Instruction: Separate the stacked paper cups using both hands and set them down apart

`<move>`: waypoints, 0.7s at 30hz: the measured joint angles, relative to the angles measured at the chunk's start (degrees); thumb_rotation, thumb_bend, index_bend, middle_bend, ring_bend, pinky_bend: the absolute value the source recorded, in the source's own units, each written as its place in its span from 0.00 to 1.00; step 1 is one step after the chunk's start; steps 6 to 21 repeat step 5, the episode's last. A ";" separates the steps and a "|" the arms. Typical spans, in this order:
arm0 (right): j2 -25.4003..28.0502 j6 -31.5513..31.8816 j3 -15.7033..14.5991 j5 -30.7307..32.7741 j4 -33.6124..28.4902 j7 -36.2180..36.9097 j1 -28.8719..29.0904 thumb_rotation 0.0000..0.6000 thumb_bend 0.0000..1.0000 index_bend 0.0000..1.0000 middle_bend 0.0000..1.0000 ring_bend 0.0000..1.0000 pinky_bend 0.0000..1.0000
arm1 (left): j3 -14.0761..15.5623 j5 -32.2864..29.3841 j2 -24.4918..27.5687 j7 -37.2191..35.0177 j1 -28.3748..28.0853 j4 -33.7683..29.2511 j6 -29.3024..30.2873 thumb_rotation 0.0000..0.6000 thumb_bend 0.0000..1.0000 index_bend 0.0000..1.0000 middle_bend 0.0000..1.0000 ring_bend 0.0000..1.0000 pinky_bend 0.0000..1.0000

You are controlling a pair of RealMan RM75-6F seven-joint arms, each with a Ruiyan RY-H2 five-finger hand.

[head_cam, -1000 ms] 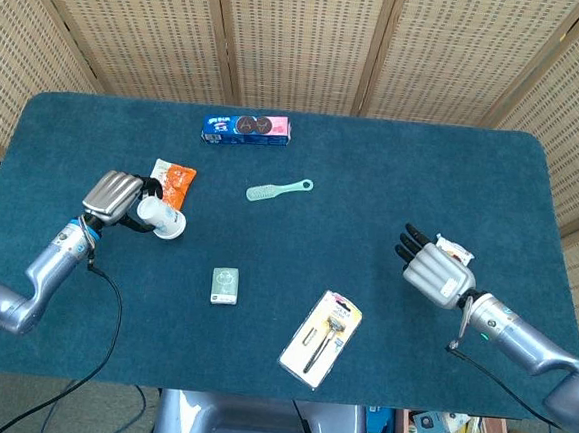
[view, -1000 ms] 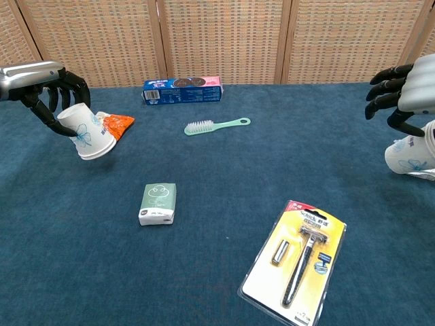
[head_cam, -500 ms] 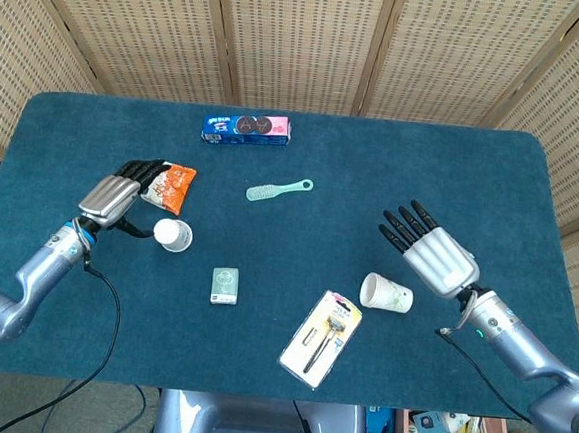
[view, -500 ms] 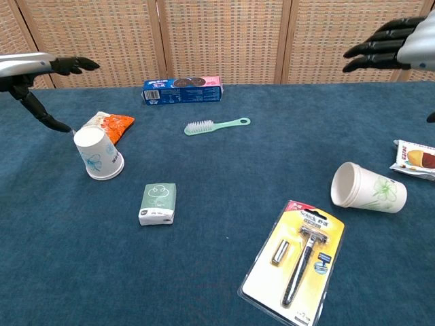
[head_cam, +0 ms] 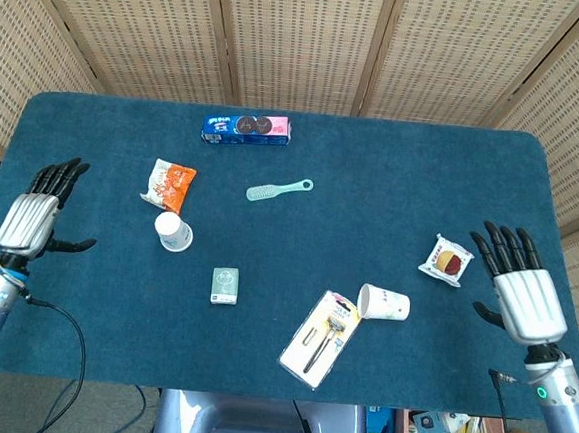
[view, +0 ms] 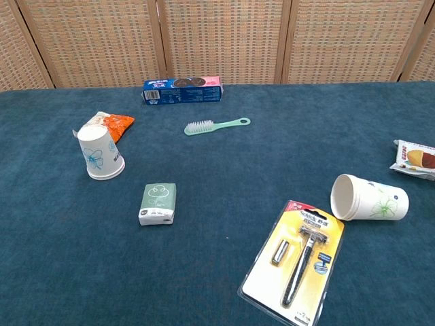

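One white paper cup with a blue flower print [head_cam: 173, 232] [view: 99, 153] stands upside down on the left part of the blue table. A second paper cup with a green print [head_cam: 384, 303] [view: 369, 197] lies on its side at the right, its mouth facing left, touching the razor pack's corner. My left hand [head_cam: 38, 215] hovers at the table's far left edge, fingers spread, holding nothing. Just inside the right edge, my right hand [head_cam: 520, 288] is likewise spread and empty. Neither hand shows in the chest view.
An orange snack bag [head_cam: 169, 184] lies just behind the left cup. A green tissue pack [head_cam: 226, 285], a razor blister pack [head_cam: 321, 337], a mint brush [head_cam: 279, 189], a blue cookie box [head_cam: 246, 128] and a small wrapped snack [head_cam: 448, 260] lie around the table.
Both hands have pulled back outward to the table's edges, away from the cups. The left cup stands where it was let go; the right cup has rolled slightly.
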 measured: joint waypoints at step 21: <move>-3.41 2.93 -1.05 1.67 1.85 3.74 -4.51 1.00 0.00 0.00 0.00 0.00 0.00 | 1.99 -0.68 1.32 8.64 5.39 -5.96 5.91 1.00 0.12 0.00 0.00 0.00 0.00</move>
